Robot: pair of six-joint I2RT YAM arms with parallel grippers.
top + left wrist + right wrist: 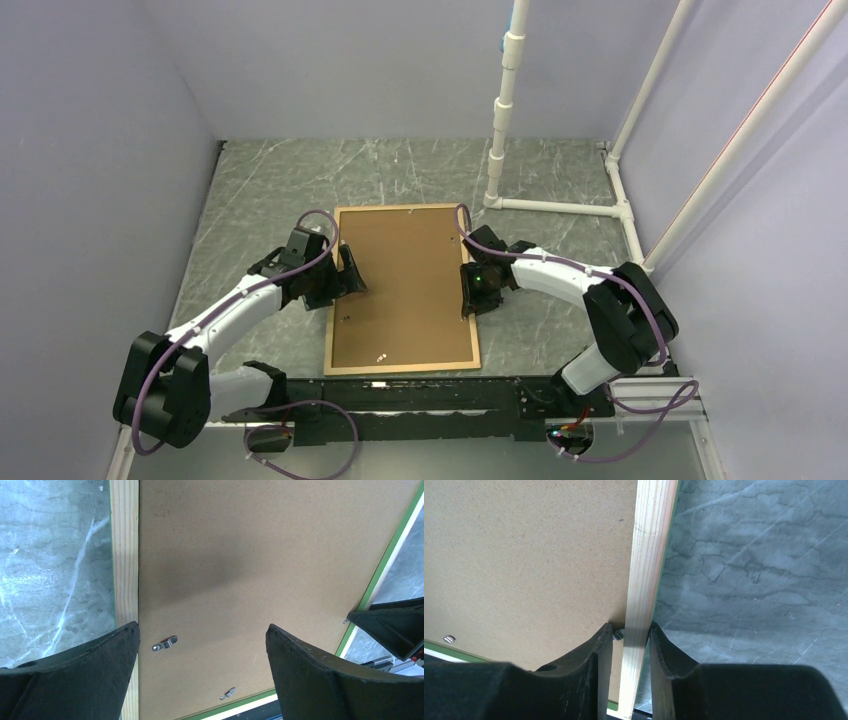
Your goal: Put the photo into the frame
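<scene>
The frame (400, 370) lies flat mid-table, its back up. A brown backing board (405, 290) fills it. The photo is hidden or out of view. My left gripper (345, 275) is open over the board's left side, just inside the left rail (124, 555). In the left wrist view its jaws (202, 630) stand wide apart above the board (250, 555) and hold nothing. My right gripper (470, 295) sits on the right rail. In the right wrist view its fingers (630, 627) straddle the wood rail (651, 555), closed narrowly round it.
Small metal turn clips (164, 643) sit on the board near its left and near edges. White PVC pipes (505, 110) stand at the back right and run along the right side. Grey marbled tabletop (270, 190) surrounds the frame, and walls close in on three sides.
</scene>
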